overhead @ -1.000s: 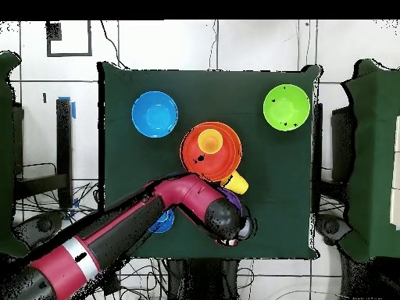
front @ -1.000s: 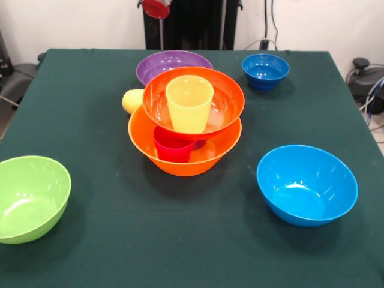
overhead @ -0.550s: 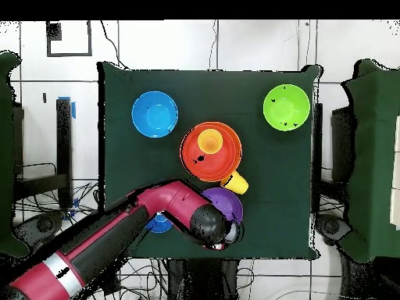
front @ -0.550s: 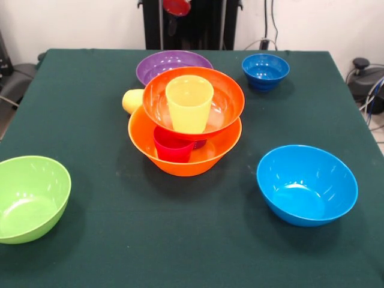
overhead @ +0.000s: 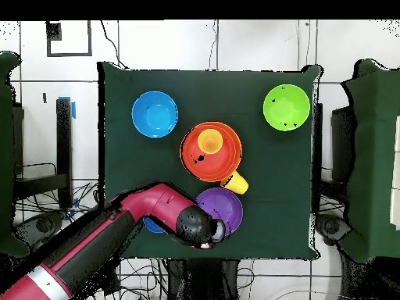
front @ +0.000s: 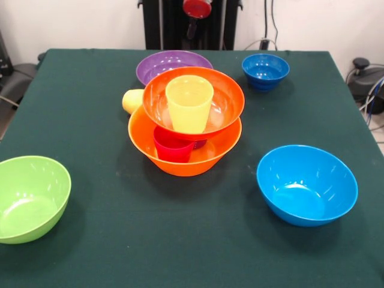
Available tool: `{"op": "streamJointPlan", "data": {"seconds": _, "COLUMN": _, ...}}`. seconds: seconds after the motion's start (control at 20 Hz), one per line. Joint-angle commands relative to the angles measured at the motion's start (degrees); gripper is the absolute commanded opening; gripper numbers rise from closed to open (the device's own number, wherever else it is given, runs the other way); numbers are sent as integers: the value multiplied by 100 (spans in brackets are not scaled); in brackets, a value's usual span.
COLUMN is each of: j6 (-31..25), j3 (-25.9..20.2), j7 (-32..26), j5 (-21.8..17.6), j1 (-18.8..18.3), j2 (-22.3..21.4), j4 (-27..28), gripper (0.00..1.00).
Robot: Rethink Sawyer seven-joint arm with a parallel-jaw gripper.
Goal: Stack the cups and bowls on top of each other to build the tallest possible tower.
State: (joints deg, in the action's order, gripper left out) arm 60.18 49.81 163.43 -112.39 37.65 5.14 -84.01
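Front view: nearest the camera, the lime green bowl is sitting upright at one front corner of the tabletop, and the light blue bowl is sitting upright toward the other side, both well apart from the pile. Mid-table, the tower is standing partly built: the largest orange-yellow bowl is serving as base, a red-pink cup is sitting inside it, the red-orange bowl is resting above on that cup, and the ribbed pale yellow cup is standing upright in the top bowl. A dark purplish bit is showing just beside the red-pink cup; cannot tell what it is. Behind, the orange-yellow cup is lying on its side, touching or nearly touching the tower's flank. Farther back, the purple bowl and the small dark blue bowl are waiting loose. At the far edge, the arm's head with the tool is hanging above the table edge by the purple bowl; overhead it is sitting at that bowl's rim. Cannot tell the tool's opening; it appears to be carrying nothing. Judging progress: roughly a third done, with four bowls and one cup at least left to add.
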Motion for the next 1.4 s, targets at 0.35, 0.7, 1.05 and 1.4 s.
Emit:
{"op": "streamJointPlan", "data": {"seconds": 0.35, "j6": -421, "j3": -1428, "j7": 41, "j5": 574, "j1": 213, "j2": 1, "j4": 26, "gripper": 100}}
{"op": "streamJointPlan", "data": {"seconds": 0.7, "j6": -468, "j3": -1461, "j7": 168, "j5": 677, "j1": 305, "j2": 68, "j4": 83, "gripper": 100}}
{"op": "streamJointPlan", "data": {"seconds": 1.05, "j6": -541, "j3": -1502, "j7": 284, "j5": 892, "j1": 416, "j2": 132, "j4": 110, "gripper": 100}}
{"op": "streamJointPlan", "data": {"seconds": 1.4, "j6": -645, "j3": -1580, "j7": 478, "j5": 1124, "j1": 543, "j2": 219, "j4": 209, "gripper": 100}}
